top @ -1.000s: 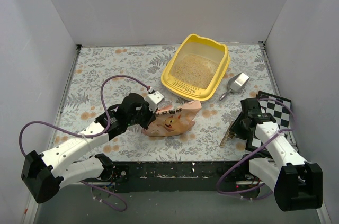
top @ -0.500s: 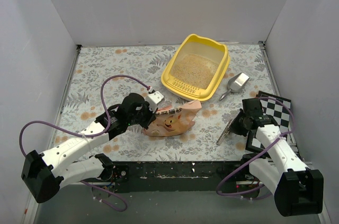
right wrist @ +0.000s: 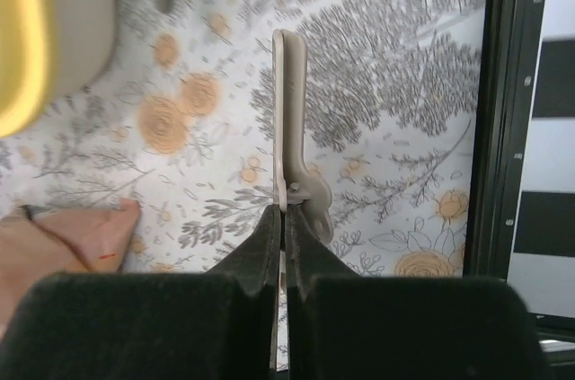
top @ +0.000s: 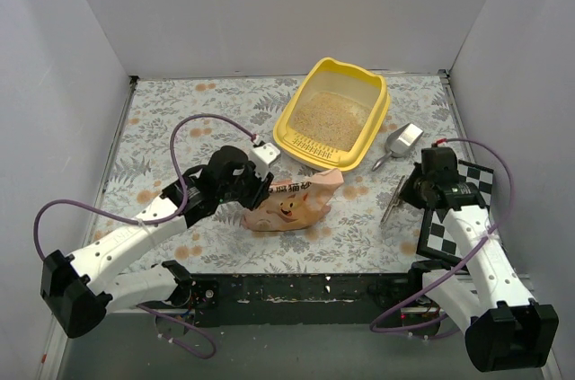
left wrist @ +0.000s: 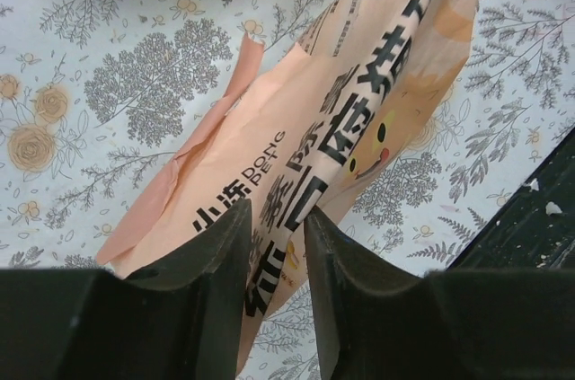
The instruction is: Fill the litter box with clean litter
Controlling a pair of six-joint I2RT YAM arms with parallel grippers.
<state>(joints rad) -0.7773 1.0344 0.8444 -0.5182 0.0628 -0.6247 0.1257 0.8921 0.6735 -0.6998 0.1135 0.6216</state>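
Looks partly done. Seeing only a thin, patchy layer of clean litter (top: 331, 117) in the yellow litter box (top: 322, 154), upper centre-right of the overhead frame; nowhere near full by my read. Letting go of the peach-pink cat-print litter bag (top: 295, 203) with the left gripper (top: 255, 184), jaws opening around a fold near the bag's top. Standing upright at centre frame, just below the box's slotted lip, not over the tub. Gripping a slim beige tool (top: 393, 201) with the right gripper (top: 411, 190), jaws fully closed on one end; possibly folded scissors, cannot tell. Leaving the grey metal scoop (top: 402, 141) untouched just right of the box. Left to do, probably: lift bag, tip over box, pour more. Working on a floral-print table cover (top: 180, 119), grey leaves and orange blooms, flat and matte. Boxed in by plain white walls (top: 269, 12) on three sides, with a black table edge (top: 296, 283) at bottom and a checkerboard card (top: 436, 236) at lower right beneath the right arm.
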